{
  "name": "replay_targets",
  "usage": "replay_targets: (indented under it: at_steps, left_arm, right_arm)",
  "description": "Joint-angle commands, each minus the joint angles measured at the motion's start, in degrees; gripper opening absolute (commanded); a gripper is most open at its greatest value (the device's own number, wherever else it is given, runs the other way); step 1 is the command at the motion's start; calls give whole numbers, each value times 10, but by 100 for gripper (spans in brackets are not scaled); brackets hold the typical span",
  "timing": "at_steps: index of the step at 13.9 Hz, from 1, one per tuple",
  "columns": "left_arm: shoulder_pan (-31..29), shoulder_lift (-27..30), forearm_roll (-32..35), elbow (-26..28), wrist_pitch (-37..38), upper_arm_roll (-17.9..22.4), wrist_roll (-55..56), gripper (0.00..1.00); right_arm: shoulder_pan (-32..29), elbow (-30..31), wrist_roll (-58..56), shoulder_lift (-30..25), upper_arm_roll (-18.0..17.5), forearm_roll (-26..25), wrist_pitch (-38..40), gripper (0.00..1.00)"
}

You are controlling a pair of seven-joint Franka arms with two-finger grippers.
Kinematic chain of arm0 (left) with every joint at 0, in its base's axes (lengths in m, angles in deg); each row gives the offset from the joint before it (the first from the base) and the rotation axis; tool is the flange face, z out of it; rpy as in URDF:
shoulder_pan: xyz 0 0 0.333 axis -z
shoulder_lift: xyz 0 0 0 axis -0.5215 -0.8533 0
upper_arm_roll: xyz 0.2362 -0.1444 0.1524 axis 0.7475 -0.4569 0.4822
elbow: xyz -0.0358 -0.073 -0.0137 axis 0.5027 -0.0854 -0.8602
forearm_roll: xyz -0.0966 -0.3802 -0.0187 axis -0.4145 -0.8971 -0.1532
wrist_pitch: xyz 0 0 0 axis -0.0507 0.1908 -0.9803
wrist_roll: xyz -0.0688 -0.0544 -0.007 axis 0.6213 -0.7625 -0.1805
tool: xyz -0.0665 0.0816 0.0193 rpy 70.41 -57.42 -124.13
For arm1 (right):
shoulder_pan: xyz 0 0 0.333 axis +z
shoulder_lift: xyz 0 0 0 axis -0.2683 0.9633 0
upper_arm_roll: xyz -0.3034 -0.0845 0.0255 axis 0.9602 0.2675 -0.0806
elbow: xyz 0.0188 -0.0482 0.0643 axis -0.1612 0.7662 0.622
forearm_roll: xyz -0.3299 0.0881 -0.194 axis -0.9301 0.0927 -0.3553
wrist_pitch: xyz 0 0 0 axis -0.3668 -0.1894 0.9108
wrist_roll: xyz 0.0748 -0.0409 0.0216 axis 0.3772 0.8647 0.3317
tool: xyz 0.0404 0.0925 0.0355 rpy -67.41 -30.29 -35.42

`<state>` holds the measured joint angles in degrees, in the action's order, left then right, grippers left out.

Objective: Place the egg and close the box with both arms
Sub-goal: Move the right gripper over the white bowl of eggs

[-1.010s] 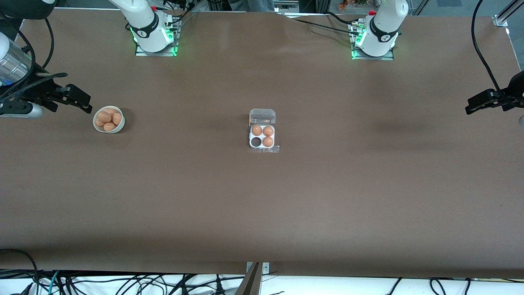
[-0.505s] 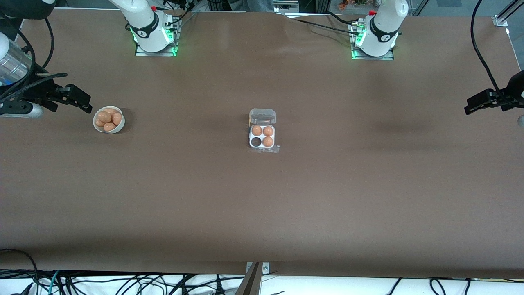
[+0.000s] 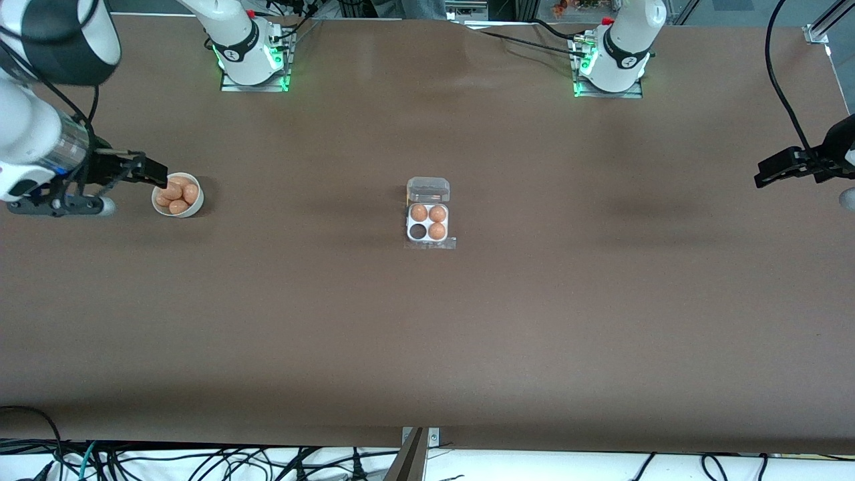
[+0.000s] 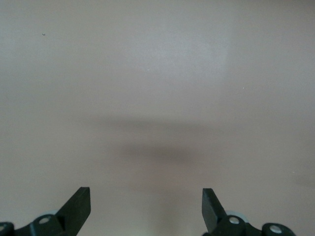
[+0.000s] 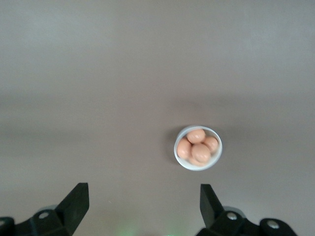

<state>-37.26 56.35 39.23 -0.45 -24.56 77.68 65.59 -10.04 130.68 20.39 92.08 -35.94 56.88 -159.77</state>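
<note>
The box's white tray (image 3: 428, 240) sits mid-table with its clear lid (image 3: 428, 189) hinged open. Three brown eggs (image 3: 437, 230) fill its cups. One cup (image 3: 418, 231), on the side nearer the front camera and toward the right arm's end, is empty. A round white bowl (image 3: 180, 214) with several eggs (image 3: 175, 193) stands toward the right arm's end. It also shows in the right wrist view (image 5: 197, 167). My right gripper (image 3: 159, 175) is open and empty, in the air over the bowl's edge (image 5: 142, 204). My left gripper (image 3: 767, 173) is open and empty over bare table at the left arm's end (image 4: 146, 206).
Both arm bases (image 3: 250, 57) (image 3: 611, 63) stand along the table's edge farthest from the front camera. Brown table surface (image 3: 427, 334) spreads around the box. Cables hang over the edge nearest the front camera (image 3: 200, 461).
My right arm has swung toward the bowl, so its gripper now hangs over the bowl's edge. My left gripper has shifted only slightly. The box and bowl have not moved.
</note>
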Motion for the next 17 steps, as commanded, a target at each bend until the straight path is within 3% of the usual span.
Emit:
replay_targets:
  at_steps: [1, 5, 10, 14, 17]
  left_arm:
    - [3, -9, 17, -20, 6, -1, -7, 100]
    - [3, -9, 17, -20, 6, -1, -7, 100]
    - [3, -9, 16, -20, 6, -1, -7, 100]
    - [6, -12, 17, -20, 6, -1, -7, 100]
    - [6, -12, 17, -20, 6, -1, -5, 100]
  right_arm:
    - [-9, 62, -15, -7, 31, -17, -25, 100]
    - [-9, 231, -30, -61, 72, -17, -172, 100]
    - [-9, 374, -35, -69, 105, -17, -353, 100]
    - [-9, 452, -94, -57, 145, -16, -482, 100]
    - [-9, 456, -154, -29, 173, -13, -510, 100]
